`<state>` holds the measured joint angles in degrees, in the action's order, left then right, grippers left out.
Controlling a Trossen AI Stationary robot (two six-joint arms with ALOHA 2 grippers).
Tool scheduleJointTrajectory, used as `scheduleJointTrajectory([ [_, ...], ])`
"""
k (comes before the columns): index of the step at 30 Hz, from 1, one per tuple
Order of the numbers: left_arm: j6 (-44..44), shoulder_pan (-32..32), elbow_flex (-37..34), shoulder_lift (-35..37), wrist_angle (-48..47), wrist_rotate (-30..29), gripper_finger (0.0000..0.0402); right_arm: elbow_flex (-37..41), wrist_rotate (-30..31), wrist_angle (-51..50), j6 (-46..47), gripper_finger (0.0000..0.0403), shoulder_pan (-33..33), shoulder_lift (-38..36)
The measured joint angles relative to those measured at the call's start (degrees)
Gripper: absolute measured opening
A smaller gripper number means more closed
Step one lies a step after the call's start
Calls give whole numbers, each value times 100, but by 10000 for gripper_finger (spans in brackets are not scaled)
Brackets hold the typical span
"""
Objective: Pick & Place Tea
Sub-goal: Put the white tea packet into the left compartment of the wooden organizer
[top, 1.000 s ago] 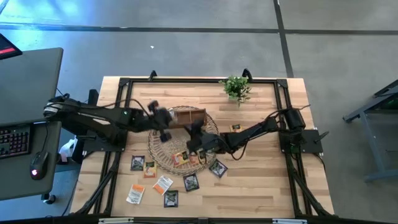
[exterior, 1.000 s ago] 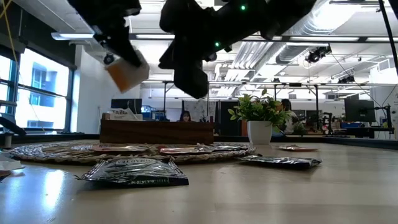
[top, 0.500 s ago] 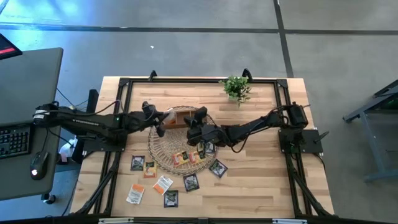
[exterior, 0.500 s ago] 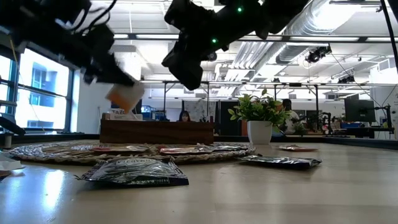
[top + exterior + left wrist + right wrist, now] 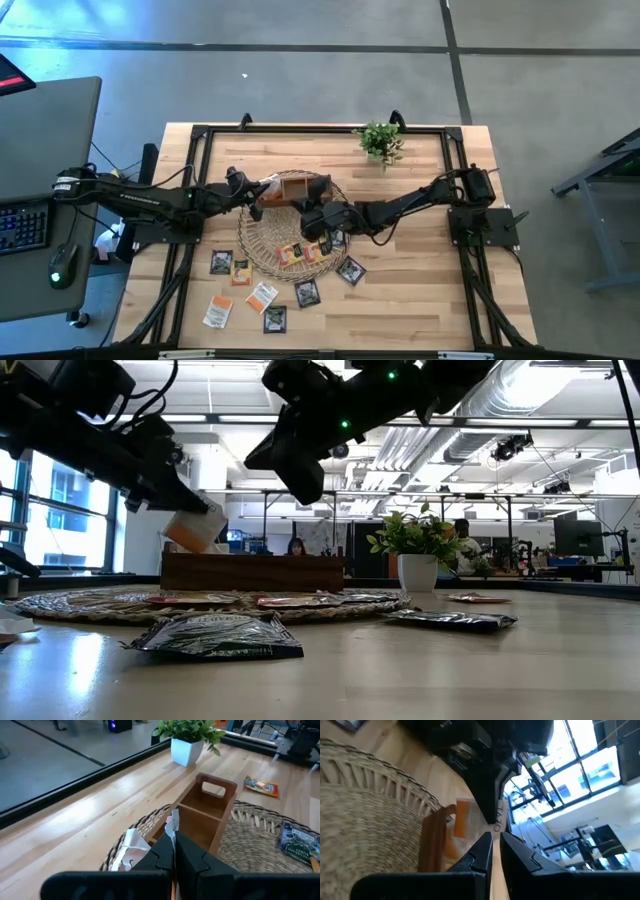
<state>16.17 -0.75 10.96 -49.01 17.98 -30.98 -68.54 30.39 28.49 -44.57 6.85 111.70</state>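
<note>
Nearest the front edge of the table point(image 5: 420, 310), a handful of tea packets lie loose on the bare wood: a white-and-orange packet point(image 5: 217, 312) towards the front left corner, a dark packet point(image 5: 274, 319) just beside it, and another orange-and-white packet point(image 5: 262, 296) a little further in. In the low view a dark foil packet point(image 5: 215, 636) sits flat closest to the camera.

Behind those comes the round woven mat point(image 5: 262, 246), with several orange packets point(image 5: 292, 254) resting on its near half and a dark packet point(image 5: 350, 270) at its front right rim.

Over the mat's far side hang both arms. The right gripper point(image 5: 318, 215) is raised above the middle of the mat; its fingers point(image 5: 482, 851) stand nearly together with only a slit between them, and I see nothing in them. The left gripper point(image 5: 256, 192) reaches in from the left edge and is clamped on an orange-and-white tea packet point(image 5: 195, 528), held in the air just above the left end of the wooden tray point(image 5: 296, 187), not touching it.

Further back, near the far edge, stands the small potted plant point(image 5: 380, 142), with one orange packet point(image 5: 261, 786) lying on the wood between it and the mat.
</note>
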Motion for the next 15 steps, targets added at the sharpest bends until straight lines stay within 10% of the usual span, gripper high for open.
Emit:
scheduleJointTrajectory([
  [15, 57, -2, -4, -372, 455, -130, 1, -1, -497, 179, 273, 32, -9, 2],
])
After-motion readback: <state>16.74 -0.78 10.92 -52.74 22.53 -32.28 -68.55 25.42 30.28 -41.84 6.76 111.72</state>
